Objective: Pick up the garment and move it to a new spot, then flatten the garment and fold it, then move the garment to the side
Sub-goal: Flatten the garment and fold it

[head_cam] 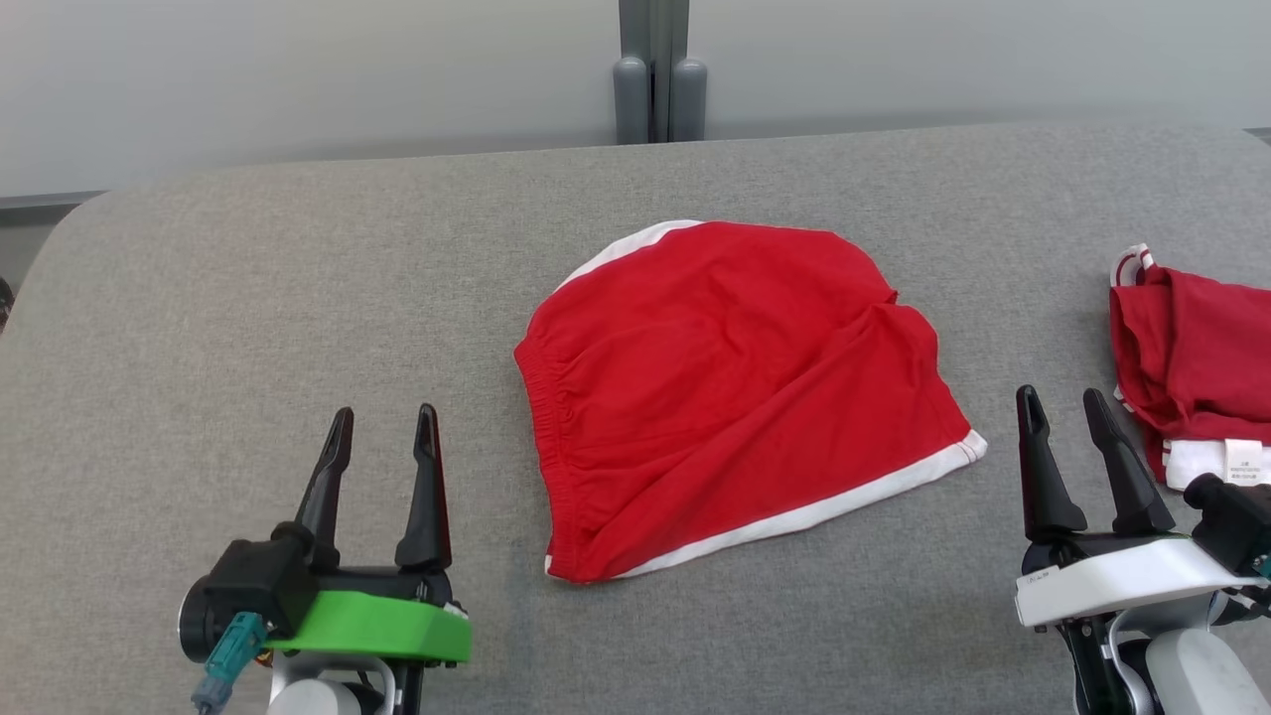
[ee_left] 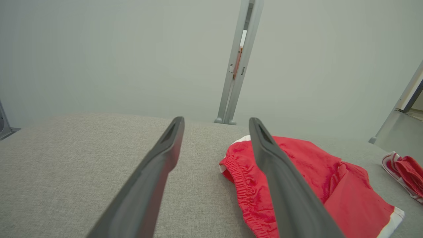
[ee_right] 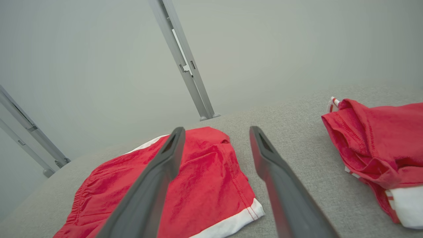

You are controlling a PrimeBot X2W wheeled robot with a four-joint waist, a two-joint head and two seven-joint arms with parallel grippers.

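The red garment (head_cam: 735, 387) lies flat mid-table (head_cam: 248, 298), the left gripper (head_cam: 385, 410) and right gripper (head_cam: 1059, 392) hovering either side, fingers spread apart and empty.

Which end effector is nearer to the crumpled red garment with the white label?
The right. The right end effector sits just left of the crumpled garment; the left end effector is far off, beyond the flat red shorts.

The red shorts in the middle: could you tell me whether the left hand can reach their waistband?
Probably yes: the left hand is open, the waistband of the red shorts faces it, with nothing between.
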